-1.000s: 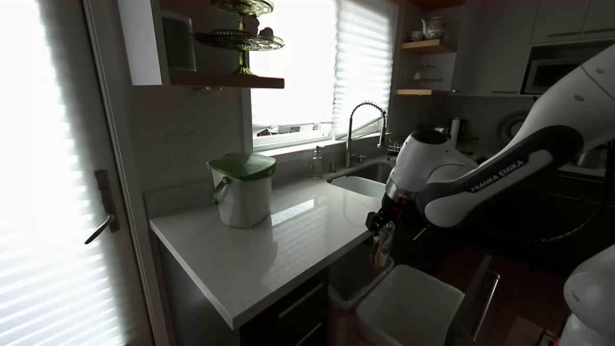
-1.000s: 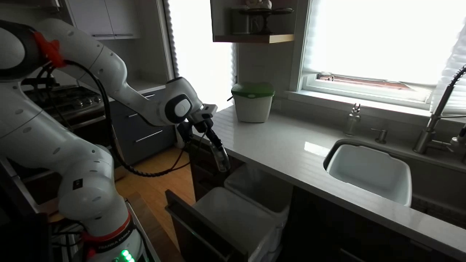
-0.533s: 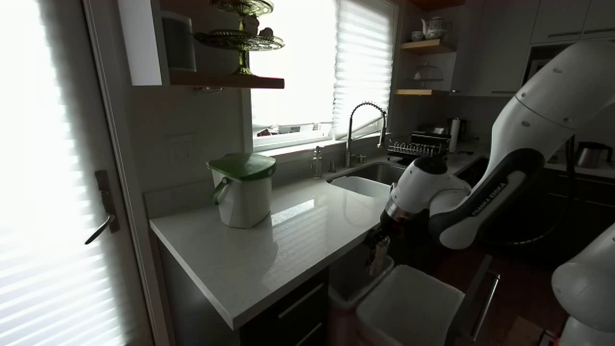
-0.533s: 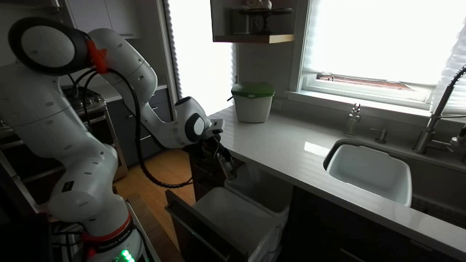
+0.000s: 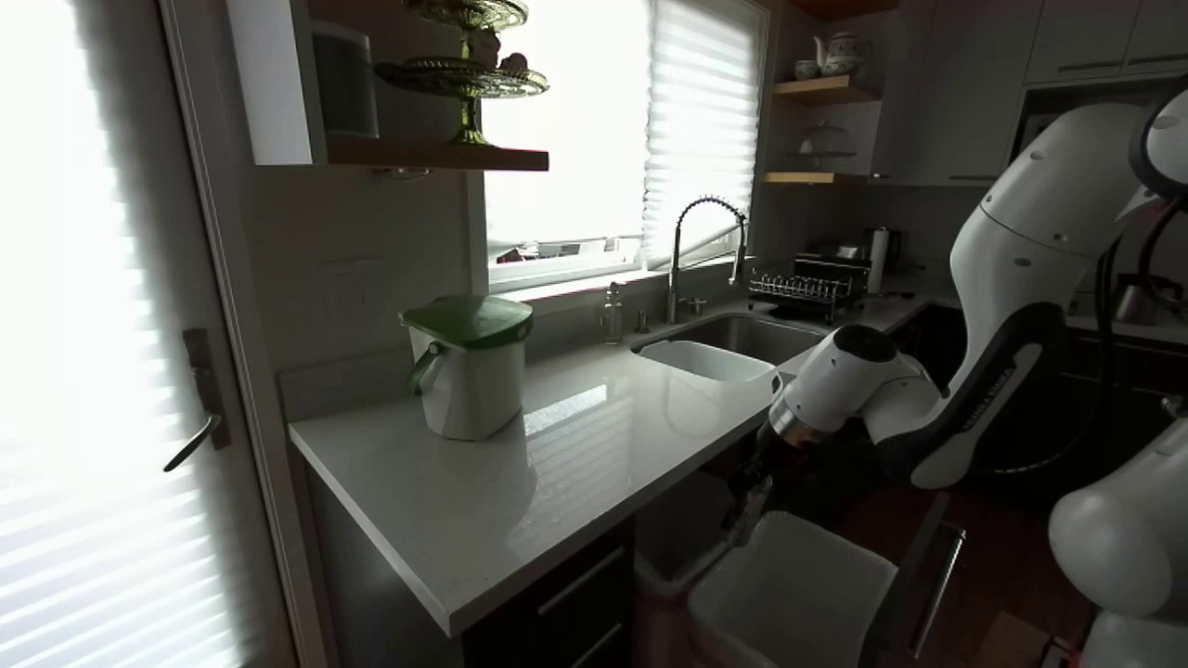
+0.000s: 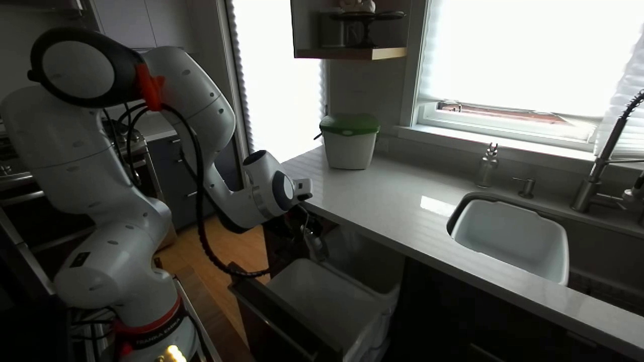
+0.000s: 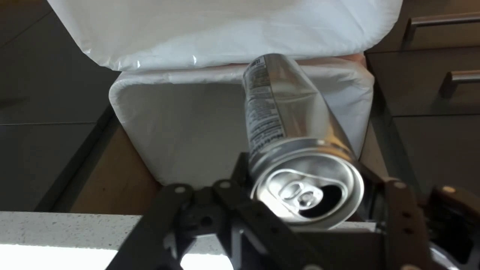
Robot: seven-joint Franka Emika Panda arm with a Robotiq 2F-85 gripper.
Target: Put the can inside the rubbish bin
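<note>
Lower than half a second ago and further out from the surface, my tool has brought the can down towards the inner bin below it and the outer bin ahead, both lined. The tool is clamped round the can near its lidded end; the can hangs beneath, tilted, its foot leaning inward. In both exterior views that foot is close to the rims where the bins meet, and I cannot tell over which mouth it would fall, nor which bin the task means.

I judge this to be the end of the carry, with release not yet made. Next I would pick one mouth, shift until the whole can sits inside that rim, then spread the tool.

Just behind the tool runs the surface's edge, so I would not pull back that way while low. Beneath it, the paired rims look the likeliest snag. Ahead of the tool, the outer bin's mouth offers the widest open room I can see, with the drawer front closing it off beyond.
</note>
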